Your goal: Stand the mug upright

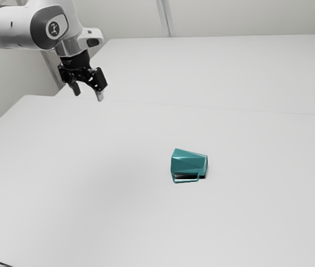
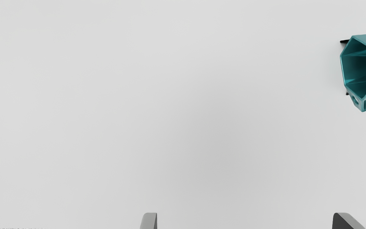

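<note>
On inspection, the mug (teal, faceted) lies on its side on the white table, well apart from the raised gripper, its fingers spread open.

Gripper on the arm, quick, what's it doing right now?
Gripper: open, fingers wide apart, holding nothing, raised above the table and away from the mug.

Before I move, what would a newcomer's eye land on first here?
The teal mug, lying on its side on the pale table, its hollow mouth showing in the wrist view. Then the white arm at the exterior view's upper left, its fingers open and empty.
</note>
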